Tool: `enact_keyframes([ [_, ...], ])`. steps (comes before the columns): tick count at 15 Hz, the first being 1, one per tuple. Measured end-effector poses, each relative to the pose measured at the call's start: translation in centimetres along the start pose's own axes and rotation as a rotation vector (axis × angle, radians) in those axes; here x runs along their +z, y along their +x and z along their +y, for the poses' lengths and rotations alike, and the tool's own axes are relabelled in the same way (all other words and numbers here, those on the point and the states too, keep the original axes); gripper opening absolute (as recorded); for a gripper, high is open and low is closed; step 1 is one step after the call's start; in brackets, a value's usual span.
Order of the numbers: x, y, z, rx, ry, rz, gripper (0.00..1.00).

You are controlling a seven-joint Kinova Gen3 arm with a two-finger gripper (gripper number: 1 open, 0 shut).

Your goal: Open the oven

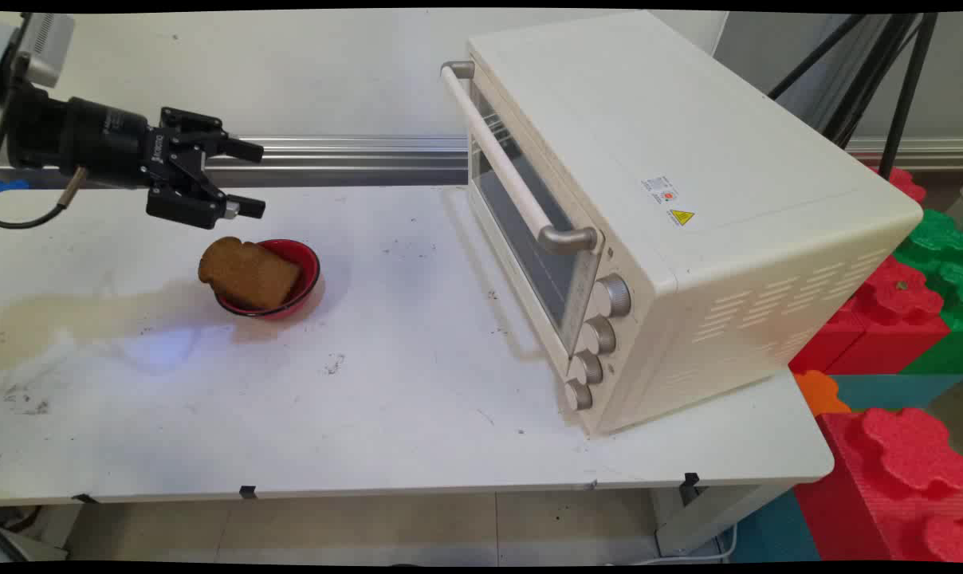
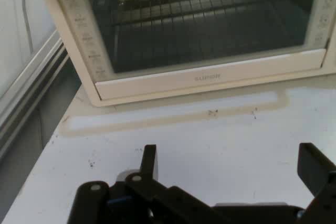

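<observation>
Gripper (image 1: 249, 178) upper left, fingers apart and empty, above toast (image 1: 249, 273) in red bowl (image 1: 310, 267); toaster oven (image 1: 673, 215) right, door closed.

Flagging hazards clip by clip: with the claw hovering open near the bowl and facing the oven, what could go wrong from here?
1. The toast lies tilted across the red bowl, overhanging its rim; a nudge could tip it onto the table.
2. The open claw hangs well above the bowl, so a careless descent might clip its rim.
3. The oven door looks shut, its handle jutting towards the claw; a straight advance could strike it.
</observation>
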Motion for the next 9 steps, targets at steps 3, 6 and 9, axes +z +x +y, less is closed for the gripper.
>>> enact_keyframes([
  [3, -0.3, 0.7, 0.0, -0.011, 0.0, 0.027, 1.0],
  [6, -0.5, 1.4, 0.0, -0.018, -0.004, 0.055, 1.0],
  [9, -0.4, 2.5, 0.1, -0.028, -0.006, 0.092, 1.0],
])
